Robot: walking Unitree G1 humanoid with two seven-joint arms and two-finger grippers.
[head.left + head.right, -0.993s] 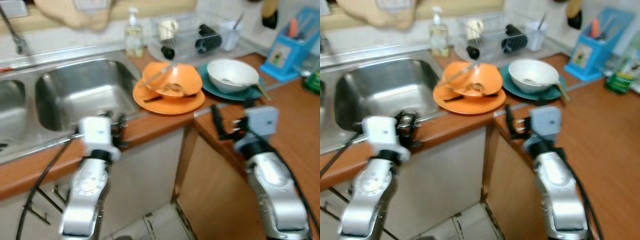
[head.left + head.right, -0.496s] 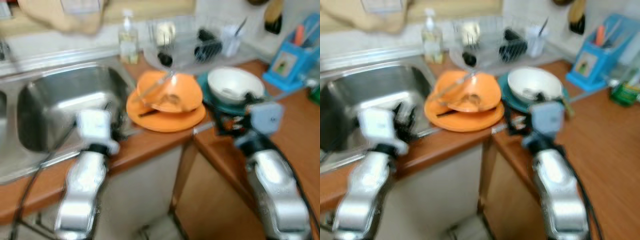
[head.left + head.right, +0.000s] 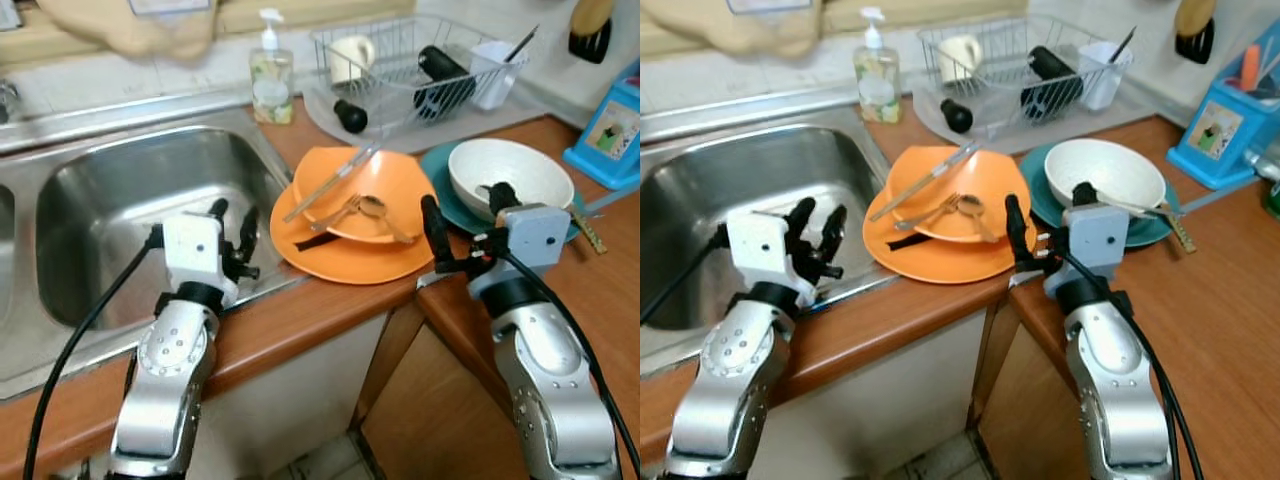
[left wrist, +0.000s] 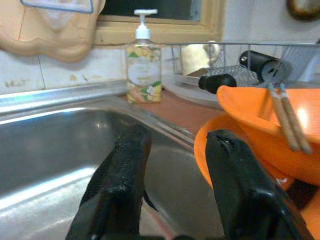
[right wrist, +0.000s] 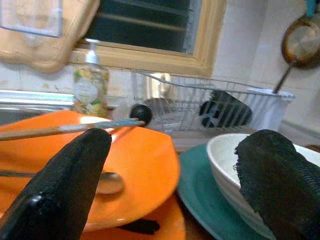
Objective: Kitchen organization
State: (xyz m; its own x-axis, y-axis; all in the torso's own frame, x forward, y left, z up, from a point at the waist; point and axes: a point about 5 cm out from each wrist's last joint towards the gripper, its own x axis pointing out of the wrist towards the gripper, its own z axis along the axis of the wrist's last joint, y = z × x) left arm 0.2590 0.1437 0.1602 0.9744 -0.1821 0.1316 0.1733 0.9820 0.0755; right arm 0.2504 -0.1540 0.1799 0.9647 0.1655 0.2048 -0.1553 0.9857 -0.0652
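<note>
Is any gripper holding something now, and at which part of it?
Nothing is held. The left gripper is open above the sink's edge; the right gripper is open before the orange plates.

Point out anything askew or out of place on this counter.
Chopsticks lie slanted across the rim of the orange bowl, overhanging it. A fork and spoon sit loose inside. Both end effectors hover open, holding nothing.

We can read no words or numbers anywhere; the soap bottle (image 4: 143,67) by the sink's back edge carries a flowered label, its print too small to make out.
</note>
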